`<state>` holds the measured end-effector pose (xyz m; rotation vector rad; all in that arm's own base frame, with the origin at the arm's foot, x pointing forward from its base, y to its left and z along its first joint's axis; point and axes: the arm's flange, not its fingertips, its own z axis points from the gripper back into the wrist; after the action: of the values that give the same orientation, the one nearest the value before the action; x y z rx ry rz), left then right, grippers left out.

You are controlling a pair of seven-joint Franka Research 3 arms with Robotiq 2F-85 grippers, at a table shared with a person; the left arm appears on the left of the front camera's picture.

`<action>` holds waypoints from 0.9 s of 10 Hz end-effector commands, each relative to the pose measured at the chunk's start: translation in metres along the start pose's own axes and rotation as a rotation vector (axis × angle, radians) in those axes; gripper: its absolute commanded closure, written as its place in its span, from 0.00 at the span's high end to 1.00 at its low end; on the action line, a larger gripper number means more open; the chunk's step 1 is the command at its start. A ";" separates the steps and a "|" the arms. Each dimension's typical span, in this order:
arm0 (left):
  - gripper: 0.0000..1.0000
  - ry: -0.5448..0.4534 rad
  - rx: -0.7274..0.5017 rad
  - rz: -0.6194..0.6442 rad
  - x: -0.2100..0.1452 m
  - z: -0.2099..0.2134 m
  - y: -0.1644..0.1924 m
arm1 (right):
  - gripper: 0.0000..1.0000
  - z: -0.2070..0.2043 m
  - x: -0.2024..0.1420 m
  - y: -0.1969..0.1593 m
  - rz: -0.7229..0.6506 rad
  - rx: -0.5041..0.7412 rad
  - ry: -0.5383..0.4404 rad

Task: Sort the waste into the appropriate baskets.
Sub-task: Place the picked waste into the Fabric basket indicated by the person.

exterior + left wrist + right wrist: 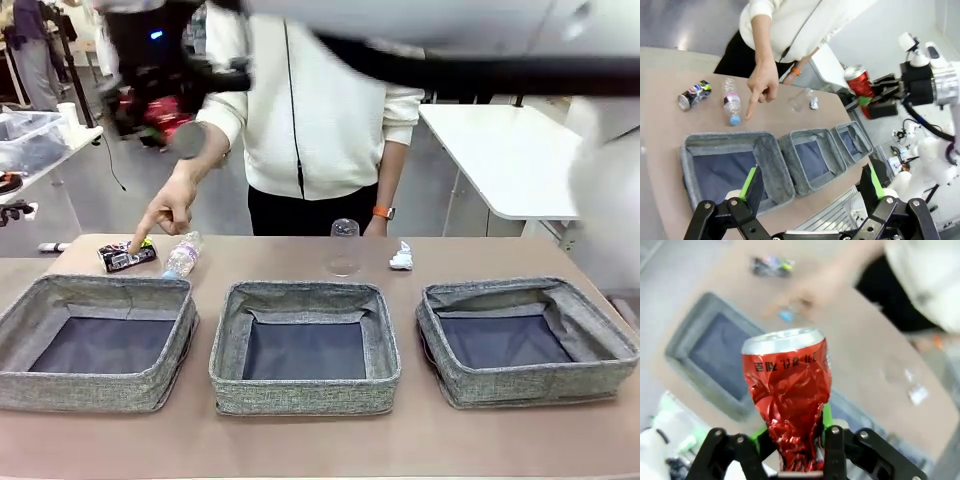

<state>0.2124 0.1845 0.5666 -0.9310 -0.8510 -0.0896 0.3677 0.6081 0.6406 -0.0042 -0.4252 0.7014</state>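
Observation:
My right gripper is shut on a crushed red can, held upright in the air high over the table's left side. In the left wrist view the same can hangs off to the right. My left gripper is open and holds nothing, high up with the three grey baskets ahead of it. On the table behind the baskets lie a dark printed can, a clear bottle, a clear cup and a white paper wad. The person's hand points down by the clear bottle's cap.
The left basket, middle basket and right basket stand in a row near the front edge, with nothing inside. The person stands at the far edge. A white table is behind on the right.

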 end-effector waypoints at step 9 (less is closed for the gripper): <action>1.00 0.168 0.086 0.031 -0.021 0.029 0.008 | 0.30 -0.121 0.025 0.103 0.614 0.287 -0.112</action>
<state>0.1821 0.2091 0.5587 -0.8474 -0.6660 -0.0999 0.3483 0.7054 0.5433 0.1525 -0.4921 1.2824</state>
